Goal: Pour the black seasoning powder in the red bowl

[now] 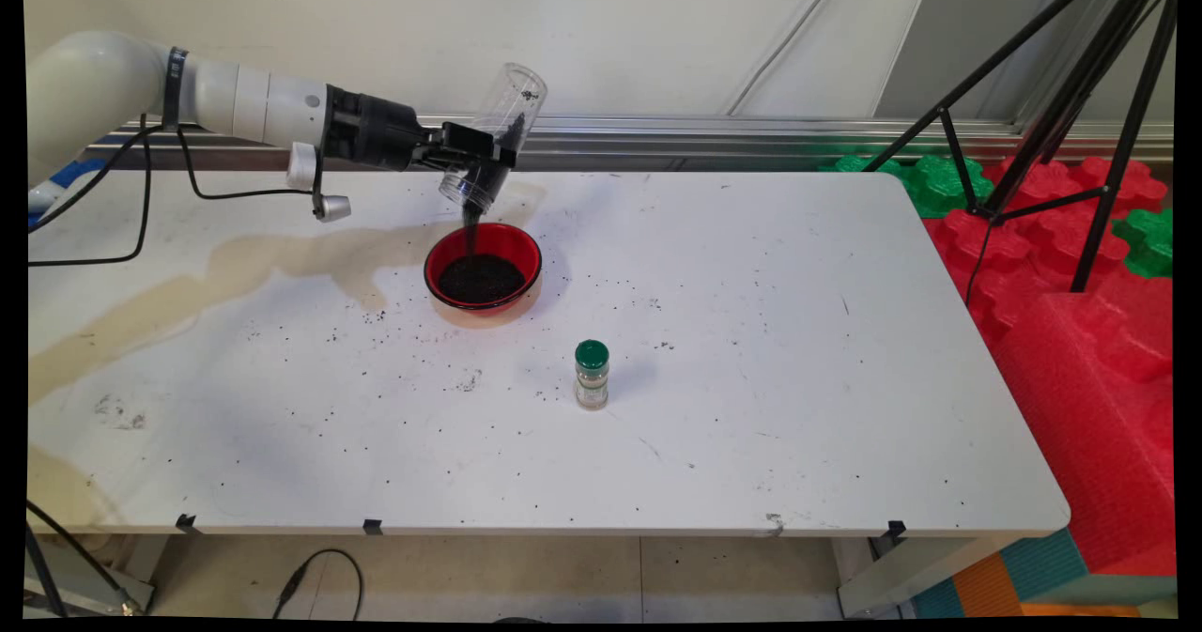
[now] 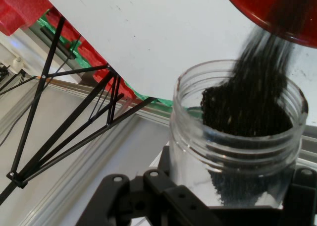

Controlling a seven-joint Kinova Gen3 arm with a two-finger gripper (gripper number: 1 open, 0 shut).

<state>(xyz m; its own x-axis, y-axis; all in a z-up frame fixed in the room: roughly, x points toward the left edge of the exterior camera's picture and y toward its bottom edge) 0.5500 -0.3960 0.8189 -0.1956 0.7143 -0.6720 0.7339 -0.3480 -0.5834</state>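
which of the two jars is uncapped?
The clear jar in the hand, tipped, pouring black grains into the red bowl. The small jar has a green cap.

Red bowl cut off by the hand view's top edge; spice jar label too small to read.

white rounded arm, black gripper, hanging black cables

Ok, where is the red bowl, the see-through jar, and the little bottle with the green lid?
red bowl [image 1: 526, 250], main view, on its right rim.
clear jar [image 1: 508, 100], main view, on its raised bottom end.
bottle [image 1: 592, 357], main view, on its green lid.
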